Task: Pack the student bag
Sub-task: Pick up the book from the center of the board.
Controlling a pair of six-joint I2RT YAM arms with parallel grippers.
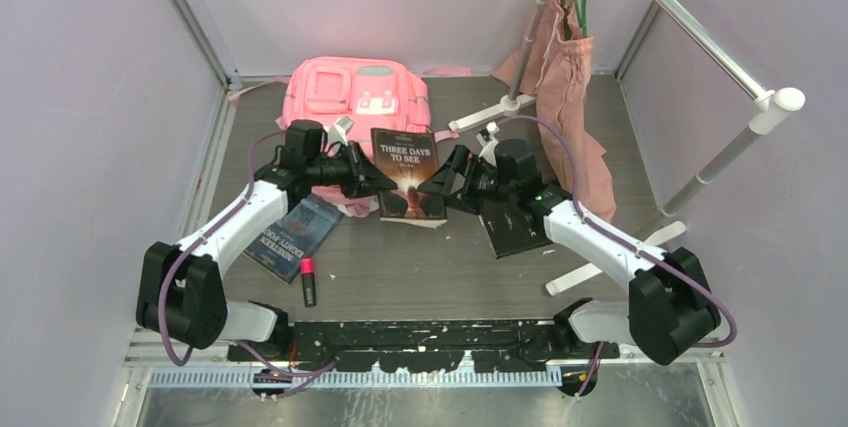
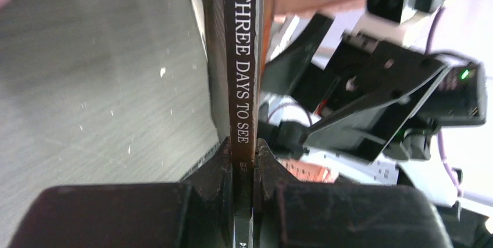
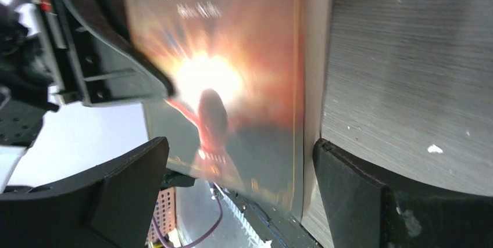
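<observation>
The bright pink student bag point(image 1: 355, 87) lies at the back middle of the table. The book "Three Days to See" point(image 1: 405, 172) is just in front of it. My left gripper point(image 1: 378, 179) is shut on the book's spine point(image 2: 243, 56), with the jaws point(image 2: 244, 146) pinching its lower end. My right gripper point(image 1: 440, 183) is open at the book's right edge. In the right wrist view the cover point(image 3: 232, 56) sits between the wide-spread fingers, and the gripper point(image 3: 241, 164) does not clamp it.
A blue book point(image 1: 292, 235) and a red-and-black marker point(image 1: 308, 282) lie at front left. A black notebook point(image 1: 515, 232) lies under my right arm. A dusty-pink garment hangs from a white rack point(image 1: 700, 37) at back right.
</observation>
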